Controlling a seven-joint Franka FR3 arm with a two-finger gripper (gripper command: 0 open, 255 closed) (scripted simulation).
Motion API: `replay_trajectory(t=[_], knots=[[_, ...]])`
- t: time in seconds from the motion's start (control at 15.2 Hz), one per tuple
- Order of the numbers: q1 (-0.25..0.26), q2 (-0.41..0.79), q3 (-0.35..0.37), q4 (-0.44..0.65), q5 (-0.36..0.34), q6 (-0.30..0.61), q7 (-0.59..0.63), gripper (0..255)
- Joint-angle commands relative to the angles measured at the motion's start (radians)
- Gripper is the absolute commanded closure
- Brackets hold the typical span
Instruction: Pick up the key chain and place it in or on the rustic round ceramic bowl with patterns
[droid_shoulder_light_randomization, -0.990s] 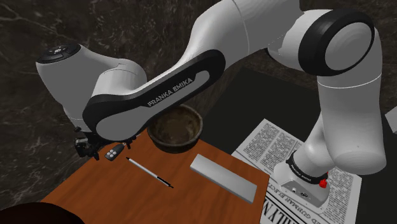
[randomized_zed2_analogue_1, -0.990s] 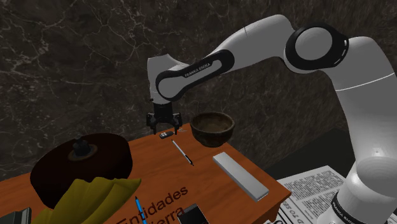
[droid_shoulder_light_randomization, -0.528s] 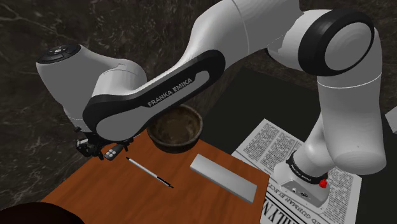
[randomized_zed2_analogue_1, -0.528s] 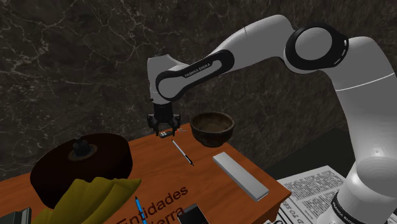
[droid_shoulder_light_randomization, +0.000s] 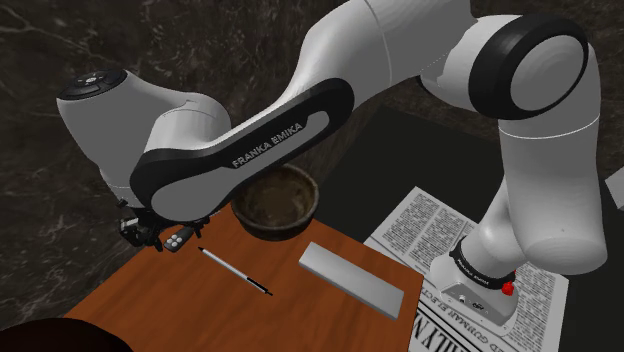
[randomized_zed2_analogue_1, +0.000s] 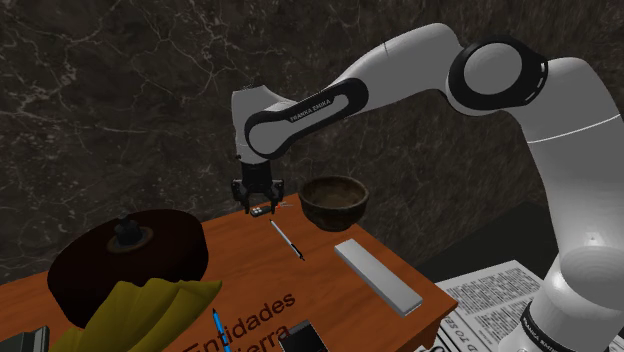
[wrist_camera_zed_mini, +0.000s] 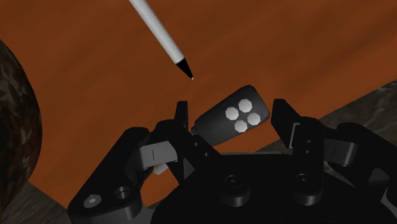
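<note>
Sitting lower than a second ago, keeping the gripper (droid_shoulder_light_randomization: 150, 235) open around the key chain (droid_shoulder_light_randomization: 178, 240), lying flat on the table (droid_shoulder_light_randomization: 150, 300) right between the fingers (wrist_camera_zed_mini: 284, 118), not pinched yet. Likely getting ready to squeeze, then lifting past the pen (droid_shoulder_light_randomization: 235, 270) toward the bowl (droid_shoulder_light_randomization: 278, 200) close beside.

Key chain (wrist_camera_zed_mini: 232, 116) on table (droid_shoulder_light_randomization: 150, 300); pen (droid_shoulder_light_randomization: 235, 271) just beside it; bowl (droid_shoulder_light_randomization: 277, 200) near both; slab (droid_shoulder_light_randomization: 352, 278) beyond pen.

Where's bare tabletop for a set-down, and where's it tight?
Free table: the patch between pen and grey slab, and the strip between pen and the dark round lump. Tight: the far corner, where gripper, fob and bowl bunch.
</note>
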Motion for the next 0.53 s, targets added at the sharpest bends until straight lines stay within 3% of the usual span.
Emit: replay_trajectory(t=[0.0, 0.46], knots=[[-0.001, -0.006, 0.002, 0.005, 0.003, -0.01, -0.002, 255], [-0.004, -0.039, 0.015, 0.049, 0.024, -0.084, -0.016, 255]])
